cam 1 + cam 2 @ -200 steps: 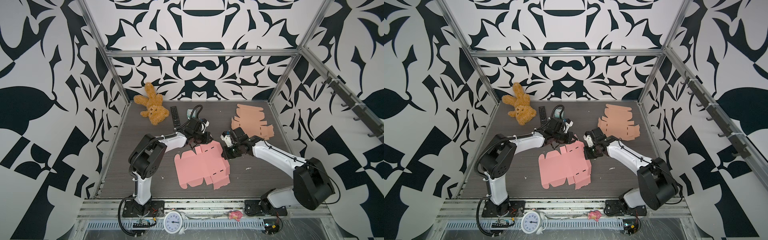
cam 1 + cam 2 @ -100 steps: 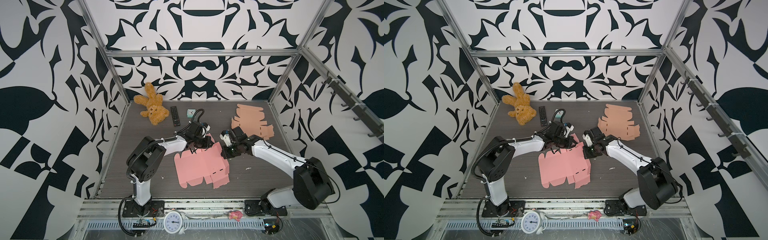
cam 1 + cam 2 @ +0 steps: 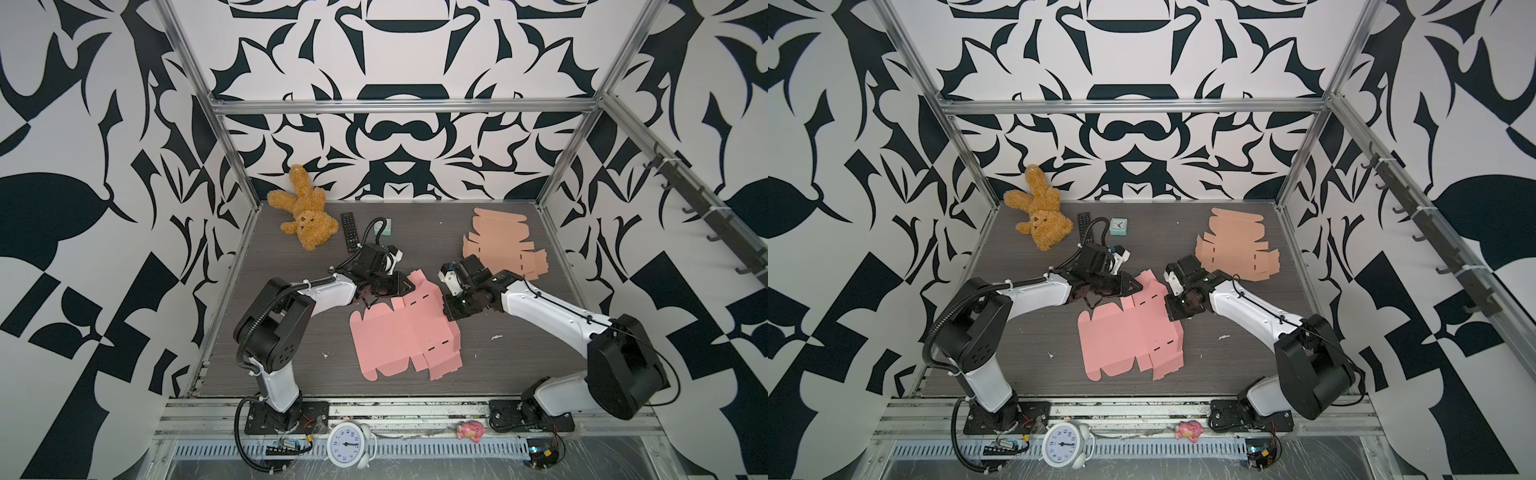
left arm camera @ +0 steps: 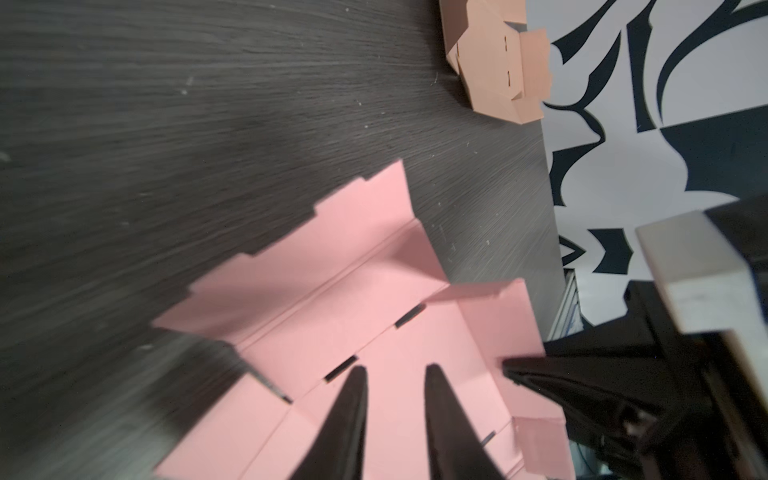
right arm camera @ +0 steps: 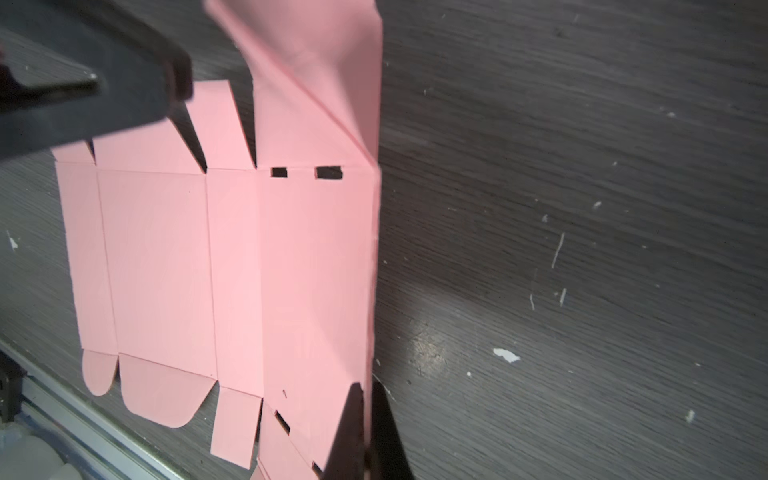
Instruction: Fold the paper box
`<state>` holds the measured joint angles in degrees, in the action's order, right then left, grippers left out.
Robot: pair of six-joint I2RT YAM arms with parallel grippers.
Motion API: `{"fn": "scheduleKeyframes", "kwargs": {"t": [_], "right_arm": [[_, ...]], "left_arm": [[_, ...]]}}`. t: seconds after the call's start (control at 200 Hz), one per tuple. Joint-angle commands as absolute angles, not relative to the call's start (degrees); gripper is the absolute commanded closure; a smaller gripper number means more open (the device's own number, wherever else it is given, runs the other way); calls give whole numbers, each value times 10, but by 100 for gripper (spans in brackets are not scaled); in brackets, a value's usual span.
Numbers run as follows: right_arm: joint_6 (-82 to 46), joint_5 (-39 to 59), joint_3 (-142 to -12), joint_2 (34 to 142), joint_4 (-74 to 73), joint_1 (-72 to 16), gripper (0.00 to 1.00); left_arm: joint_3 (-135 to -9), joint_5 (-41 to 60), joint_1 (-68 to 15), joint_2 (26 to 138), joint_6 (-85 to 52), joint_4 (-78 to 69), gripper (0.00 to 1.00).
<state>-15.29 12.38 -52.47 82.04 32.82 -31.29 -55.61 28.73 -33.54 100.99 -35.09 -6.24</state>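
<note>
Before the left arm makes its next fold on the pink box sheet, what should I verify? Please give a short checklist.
1. The right gripper pinches the edge of the pink sheet: ok.
2. The left gripper is open and holds nothing: ok.
3. The left fingertips touch the sheet: cannot tell.
4. The flap beside the left gripper is lifted: ok.
5. The orange sheet lies apart from the pink sheet: ok.
6. The box is fully folded: not ok, mostly flat.

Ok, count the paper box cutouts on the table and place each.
2. The pink cutout lies in the middle of the table; the tan cutout lies at the back right. None seems hidden.
</note>
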Motion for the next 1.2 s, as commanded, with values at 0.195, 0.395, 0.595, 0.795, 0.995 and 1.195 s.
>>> {"fn": "scheduleKeyframes", "kwargs": {"t": [0.195,0.395,0.595,0.795,0.995,1.195], "right_arm": [[-142,106,-547,801,343,-320,95],[-142,102,-552,801,347,-320,95],[-143,99,-557,804,346,-320,96],[-143,98,-563,814,345,-321,96],[-141,94,-569,817,346,-321,96],[-139,88,-573,818,348,-321,97]], "left_arm": [[-533,308,-289,1014,-299,-38,43],[-537,324,-291,1031,-282,-37,40],[-533,331,-297,1038,-276,-37,40],[-533,336,-309,1037,-274,-36,43],[-525,334,-315,1029,-278,-37,48],[-513,331,-325,1013,-281,-37,52]]}}
